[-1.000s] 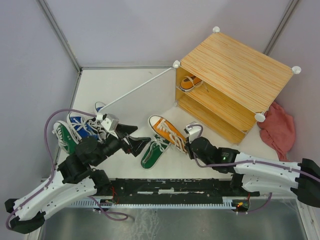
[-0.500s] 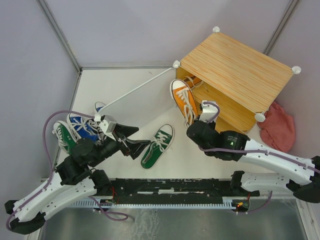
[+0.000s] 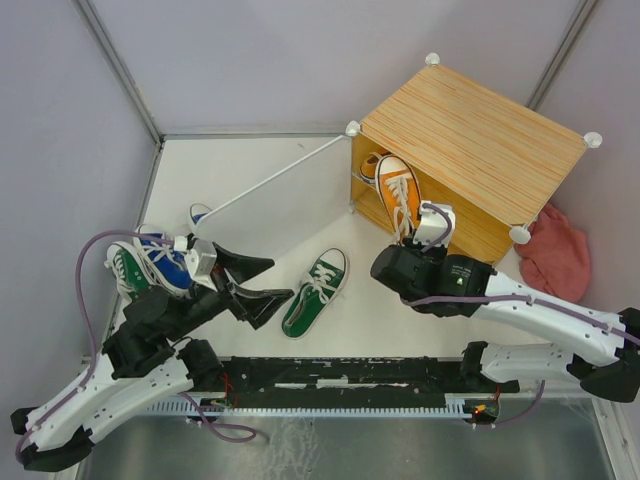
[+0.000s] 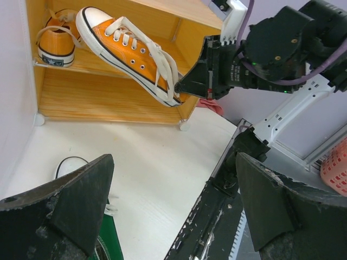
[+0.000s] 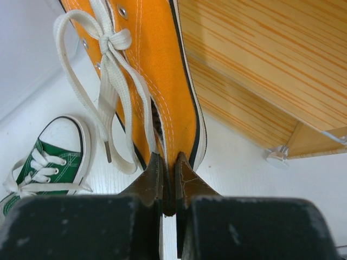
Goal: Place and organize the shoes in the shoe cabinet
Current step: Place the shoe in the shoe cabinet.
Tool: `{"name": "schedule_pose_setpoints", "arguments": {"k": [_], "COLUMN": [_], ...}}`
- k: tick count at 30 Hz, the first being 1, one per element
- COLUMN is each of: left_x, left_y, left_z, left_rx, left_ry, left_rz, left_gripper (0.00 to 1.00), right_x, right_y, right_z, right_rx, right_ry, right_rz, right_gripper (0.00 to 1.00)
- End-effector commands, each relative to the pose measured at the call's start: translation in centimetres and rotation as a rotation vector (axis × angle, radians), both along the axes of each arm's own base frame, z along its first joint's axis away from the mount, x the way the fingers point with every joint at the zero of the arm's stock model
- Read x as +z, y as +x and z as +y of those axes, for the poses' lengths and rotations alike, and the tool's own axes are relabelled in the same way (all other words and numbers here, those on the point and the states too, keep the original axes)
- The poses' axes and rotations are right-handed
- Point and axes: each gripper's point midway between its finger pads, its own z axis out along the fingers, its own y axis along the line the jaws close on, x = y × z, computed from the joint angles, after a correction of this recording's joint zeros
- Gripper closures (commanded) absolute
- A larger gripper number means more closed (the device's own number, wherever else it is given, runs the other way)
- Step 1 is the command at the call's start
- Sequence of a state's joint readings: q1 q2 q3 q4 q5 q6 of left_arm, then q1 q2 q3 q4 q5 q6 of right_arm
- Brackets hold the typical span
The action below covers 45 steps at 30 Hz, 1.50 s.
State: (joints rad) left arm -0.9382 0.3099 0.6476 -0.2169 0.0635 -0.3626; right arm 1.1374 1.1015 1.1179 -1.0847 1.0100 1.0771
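Here, right gripper [image 5: 169,162] pinches orange sneaker [image 5: 162,70]; shelved sneaker [image 4: 57,39]: heel label [image 4: 56,54] illegible.

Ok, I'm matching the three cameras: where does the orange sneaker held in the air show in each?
Top external: orange sneaker right of centre, toe at the shoe cabinet opening.
Left wrist: upper left of centre, before the cabinet shelves.
Right wrist: upper centre, heel pinched in the right gripper's jaws.
Shared landmark: the shoe cabinet, upper right in the right wrist view.
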Motion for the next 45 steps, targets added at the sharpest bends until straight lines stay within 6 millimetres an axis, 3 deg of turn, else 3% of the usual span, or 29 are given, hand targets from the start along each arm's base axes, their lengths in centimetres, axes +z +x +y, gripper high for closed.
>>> {"name": "schedule_pose_setpoints", "arguments": {"k": [1, 14, 25, 28, 36, 40, 45], "left_x": [1.6, 1.8, 1.6, 1.8, 1.9, 1.7, 1.0], "left_y": [-1.3, -2.8, -3.3, -3.4, -3.3, -3.0, -2.5], "left_z": [0.2, -0.1, 0.1, 0.4, 1.4, 1.3, 0.3], "left_rx": [-0.051, -0.130, -0.146, -0.140, -0.101, -0.092, -0.106], "left_ry": [-0.057, -0.061, -0.053, -0.056, -0.056, -0.040, 0.007], "left_rz": [-0.014, -0.016, -0.010, -0.013, -0.015, -0.018, -0.007], "left_gripper": [0.01, 0.01, 0.01, 0.01, 0.01, 0.01, 0.01], "right_x": [4.3, 3.5, 0.7, 0.2, 0.5, 1.2, 1.8], "right_y": [2.6, 6.2, 9.0, 9.7, 10.8, 10.9, 10.7], "right_z": [-1.2, -3.8, -3.0, -2.5, -1.1, -0.6, 0.7], "right_rx": [-0.176, -0.419, -0.564, -0.570, -0.532, -0.499, -0.407], "right_ry": [0.079, 0.224, 0.365, 0.406, 0.445, 0.437, 0.424], "right_rz": [-0.196, -0.250, -0.281, -0.271, -0.265, -0.246, -0.184], "right_gripper": [0.98, 0.98, 0.98, 0.92, 0.67, 0.42, 0.35]}}
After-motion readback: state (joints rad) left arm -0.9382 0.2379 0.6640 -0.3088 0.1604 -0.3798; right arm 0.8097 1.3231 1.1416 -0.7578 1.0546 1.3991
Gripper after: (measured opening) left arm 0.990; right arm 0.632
